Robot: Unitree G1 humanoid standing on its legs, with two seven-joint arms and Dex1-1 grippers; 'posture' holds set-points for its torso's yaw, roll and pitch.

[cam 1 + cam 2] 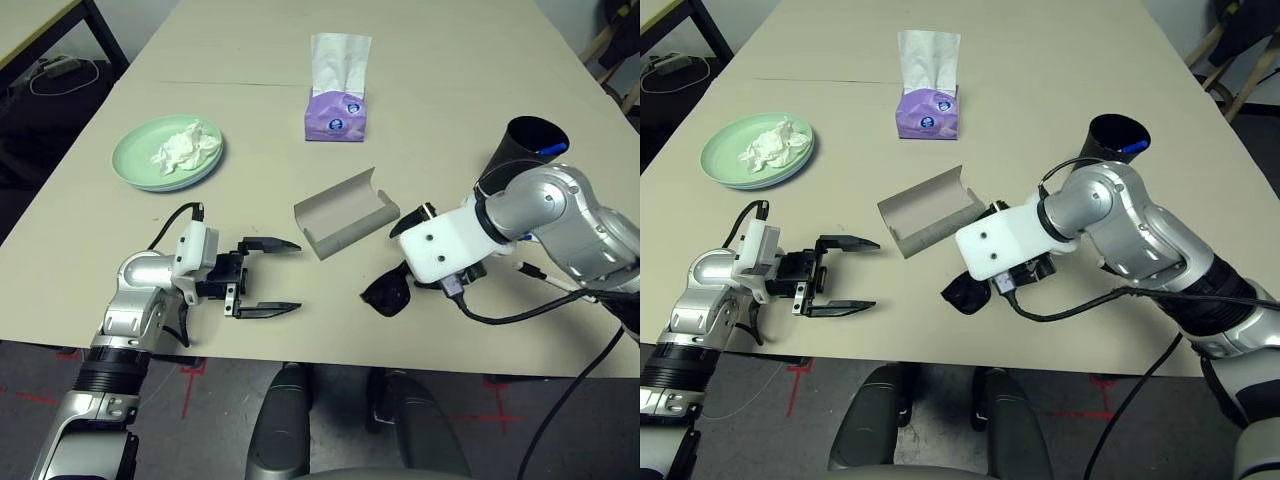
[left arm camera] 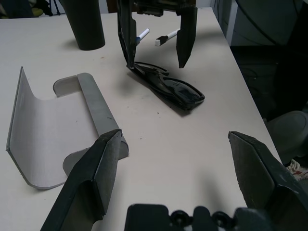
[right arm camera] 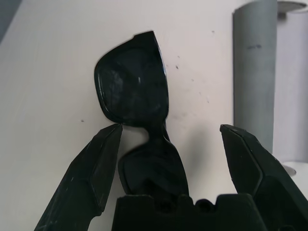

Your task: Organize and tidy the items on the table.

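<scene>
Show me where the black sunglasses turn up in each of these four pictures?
Left eye view: sunglasses near the table's front edge, partly under the right gripper.
Right eye view: same spot, below the white wrist block.
Left wrist view: centre.
Right wrist view: centre.
Shared landmark: the open grey glasses case beside them.

A second table (image 1: 35,25) with black legs stands at the far left. Beneath it, a white cable (image 1: 55,72) lies on the dark floor (image 1: 30,130). Red tape marks (image 1: 190,375) show on the near floor. Wooden chair legs (image 1: 612,45) stand far right.
</scene>
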